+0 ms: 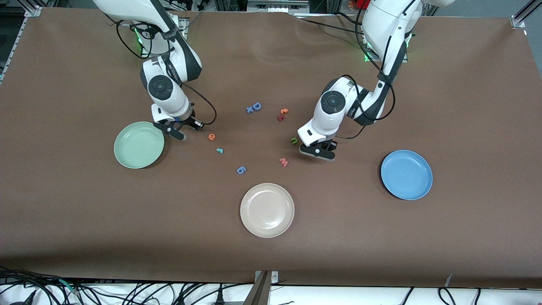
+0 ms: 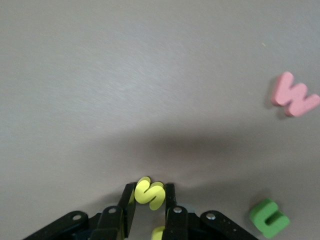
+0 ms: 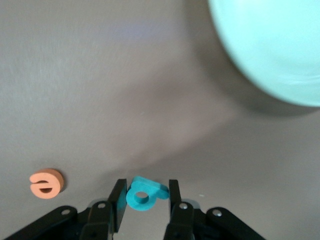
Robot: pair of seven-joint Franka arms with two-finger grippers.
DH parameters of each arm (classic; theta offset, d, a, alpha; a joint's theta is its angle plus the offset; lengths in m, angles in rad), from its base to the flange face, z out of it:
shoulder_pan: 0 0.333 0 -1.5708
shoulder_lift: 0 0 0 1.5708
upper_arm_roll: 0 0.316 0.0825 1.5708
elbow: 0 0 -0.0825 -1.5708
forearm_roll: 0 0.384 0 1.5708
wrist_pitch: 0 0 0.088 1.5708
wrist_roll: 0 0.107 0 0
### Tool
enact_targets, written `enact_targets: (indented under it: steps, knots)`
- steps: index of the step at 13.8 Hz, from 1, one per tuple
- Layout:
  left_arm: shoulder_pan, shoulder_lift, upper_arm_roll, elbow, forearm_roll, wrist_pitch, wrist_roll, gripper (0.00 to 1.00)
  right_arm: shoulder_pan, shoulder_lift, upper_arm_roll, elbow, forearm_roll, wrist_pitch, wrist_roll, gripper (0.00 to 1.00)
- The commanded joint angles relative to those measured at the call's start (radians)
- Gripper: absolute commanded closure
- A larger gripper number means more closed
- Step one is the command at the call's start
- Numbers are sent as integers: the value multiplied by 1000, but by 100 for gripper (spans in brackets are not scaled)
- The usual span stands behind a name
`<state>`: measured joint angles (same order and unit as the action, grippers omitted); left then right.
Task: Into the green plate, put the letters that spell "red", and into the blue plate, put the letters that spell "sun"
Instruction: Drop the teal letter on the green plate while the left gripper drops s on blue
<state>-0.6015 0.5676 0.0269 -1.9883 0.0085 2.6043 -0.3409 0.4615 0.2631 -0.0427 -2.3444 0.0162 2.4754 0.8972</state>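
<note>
Front view: two white robot arms work over a brown table (image 1: 465, 106) that carries three round shallow-rimmed plates. The pale mint-green plate (image 1: 139, 144) lies just beside the right gripper (image 1: 177, 132), the mid-blue plate (image 1: 406, 174) lies near the left gripper (image 1: 318, 151) toward that arm's end of the table, and a beige-white plate (image 1: 267, 209) sits well clear of both sets of jaws; all three are empty.

Right wrist view: the right gripper's jaws are clenched on the small teal foam letter "d" (image 3: 143, 194), which sits squarely between the pads. The small orange foam letter "e" (image 3: 46, 182) lies flat on the table just outside the jaws.

Left wrist view: the left gripper's jaws grasp the small yellow foam letter "s" (image 2: 149, 193), held between the pads. A second yellow scrap shows below it between the fingers; what it is cannot be told. The small green foam letter "n" (image 2: 269, 217) lies just outside the jaws, and a pink foam letter "w" (image 2: 294, 95) lies well apart from them.

Judged handling: these letters are light, soft and compressible, not fragile. Pinching across a solid stroke suits them best; a thin edge may twist or slip from the pads.
</note>
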Motion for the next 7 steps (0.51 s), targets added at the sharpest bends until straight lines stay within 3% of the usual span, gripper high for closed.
enact_targets:
  steps: [1, 4, 7]
  knots:
    - [48, -54, -4, 23, 48, -113, 31, 100, -3, -96, -78, 88, 13, -247, -110, 80]
    - [146, -95, -5, 42, 47, -197, 211, 100, -1, -142, -218, 132, 89, -392, -359, 80]
    - [227, -101, -5, 43, 47, -220, 337, 100, -9, -122, -324, 132, 90, -389, -521, 80]
